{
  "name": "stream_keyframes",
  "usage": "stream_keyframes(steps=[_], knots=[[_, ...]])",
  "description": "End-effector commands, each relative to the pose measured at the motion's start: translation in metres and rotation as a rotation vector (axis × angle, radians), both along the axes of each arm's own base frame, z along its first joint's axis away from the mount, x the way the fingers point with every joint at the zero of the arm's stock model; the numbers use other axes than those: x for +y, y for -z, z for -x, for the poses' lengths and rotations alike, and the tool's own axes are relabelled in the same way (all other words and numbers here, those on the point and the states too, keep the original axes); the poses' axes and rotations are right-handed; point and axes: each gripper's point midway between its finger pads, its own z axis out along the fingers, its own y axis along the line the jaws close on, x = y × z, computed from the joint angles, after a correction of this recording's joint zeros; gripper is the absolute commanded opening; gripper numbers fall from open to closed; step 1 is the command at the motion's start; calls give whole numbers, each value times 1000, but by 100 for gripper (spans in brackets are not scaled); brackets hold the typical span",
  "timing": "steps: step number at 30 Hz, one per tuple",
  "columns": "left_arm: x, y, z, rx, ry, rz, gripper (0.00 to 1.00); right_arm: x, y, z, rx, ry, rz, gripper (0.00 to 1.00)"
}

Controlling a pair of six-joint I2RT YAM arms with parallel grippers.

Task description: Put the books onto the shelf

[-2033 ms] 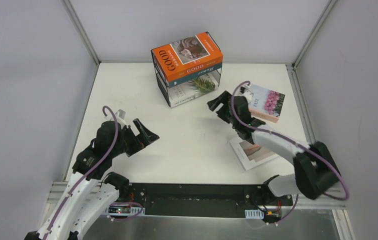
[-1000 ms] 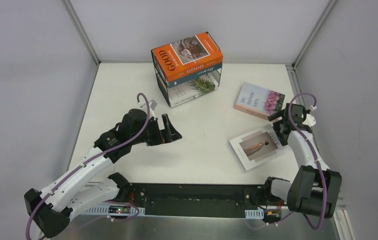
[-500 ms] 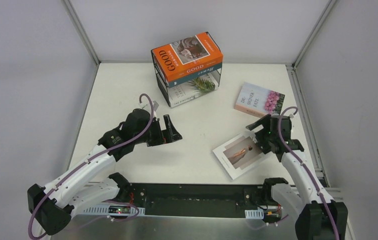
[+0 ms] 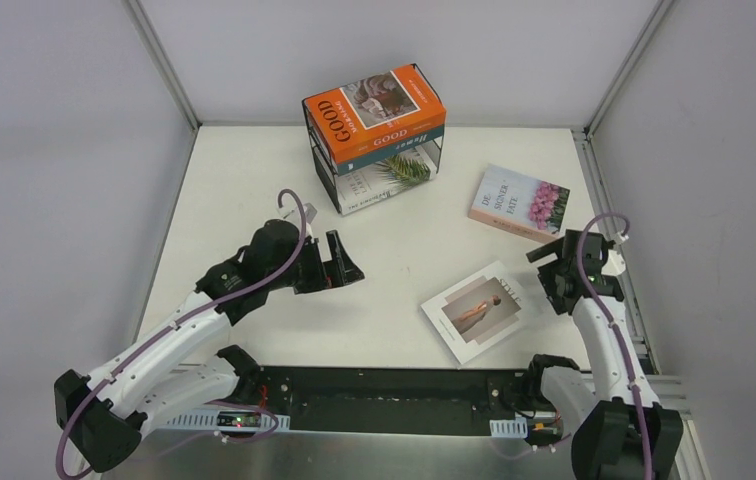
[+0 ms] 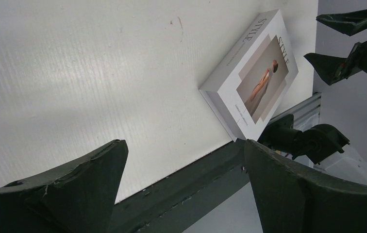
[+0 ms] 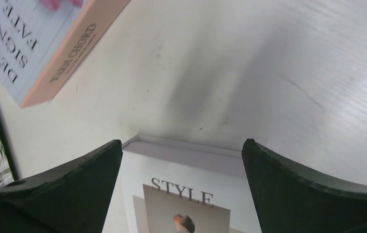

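Observation:
The shelf (image 4: pixel 326 172), a black wire frame, stands at the back of the table. The orange "GOOD MORNING" book (image 4: pixel 374 108) lies on top of it over a dark teal book (image 4: pixel 399 140), and the palm-leaf book (image 4: pixel 382 180) lies in the lower tier. The pink-flower book (image 4: pixel 519 202) lies flat to the right. The white "STYLE" book (image 4: pixel 482 311) (image 5: pixel 254 77) (image 6: pixel 186 189) lies flat near the front edge. My right gripper (image 4: pixel 551 272) (image 6: pixel 181 141) hovers open just right of the STYLE book, over its top edge. My left gripper (image 4: pixel 346 262) (image 5: pixel 184 143) hangs open and empty left of centre.
The black base rail (image 4: pixel 384 385) runs along the table's front edge, close to the STYLE book. Grey walls and metal frame posts (image 4: pixel 609 80) close the table in on three sides. The pink-flower book (image 6: pixel 41 43) lies just beyond my right gripper.
The STYLE book has slid left and turned. My right gripper swept left with it, then drew back right, open. My left arm has hardly moved in the last second.

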Motion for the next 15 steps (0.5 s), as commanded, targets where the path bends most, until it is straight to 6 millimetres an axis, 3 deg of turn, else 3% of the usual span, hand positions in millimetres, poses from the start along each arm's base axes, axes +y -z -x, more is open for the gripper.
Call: stream_keyframes(steps=[1,5,8,12,15], knots=[[1,2,2,0,-24,21,96,-23,1,14,62,105,30,98],[-2,3,2,9,-7,18,95,-25,17,42,161,219,11,98],[-1,2,-1,-6,-6,6,96,-28,18,58,146,290,16,99],[-3,-1,-4,-18,8,-7,96,-22,11,62,119,293,-10,98],[-5,1,-6,-6,12,-15,96,0,15,46,82,226,-116,99]])
